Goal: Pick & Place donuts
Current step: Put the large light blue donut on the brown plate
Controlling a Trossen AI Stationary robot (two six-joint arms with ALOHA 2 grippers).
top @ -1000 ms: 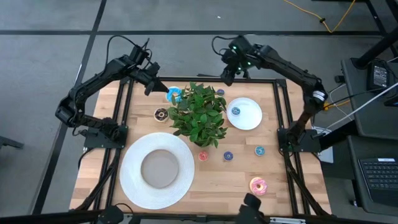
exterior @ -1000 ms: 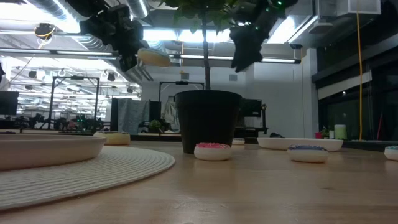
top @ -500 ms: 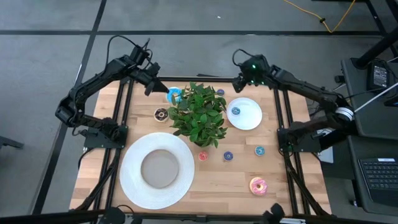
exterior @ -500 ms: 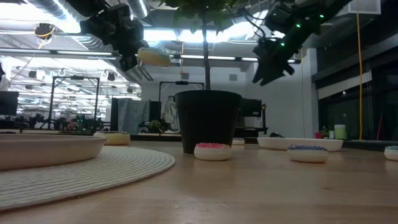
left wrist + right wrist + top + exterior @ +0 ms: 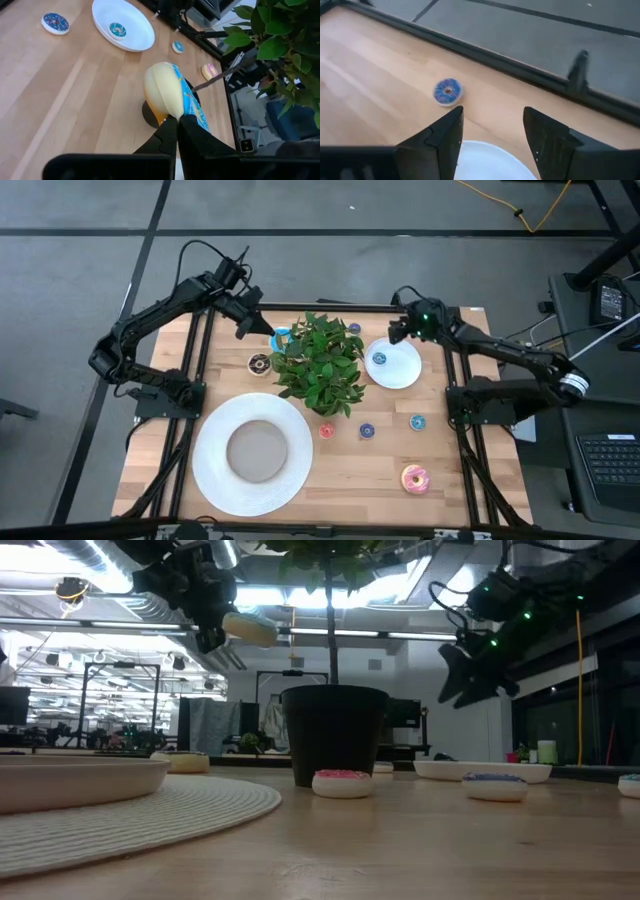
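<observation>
Left gripper: I read it pinched on the light-blue-frosted donut, held aloft beside the potted plant.
Large plate: near-left of the table.
Chocolate donut: just left of the plant.
Right gripper: fingers spread, empty, above the small plate's far rim.
Pink-frosted donut: near-right of the table.
</observation>
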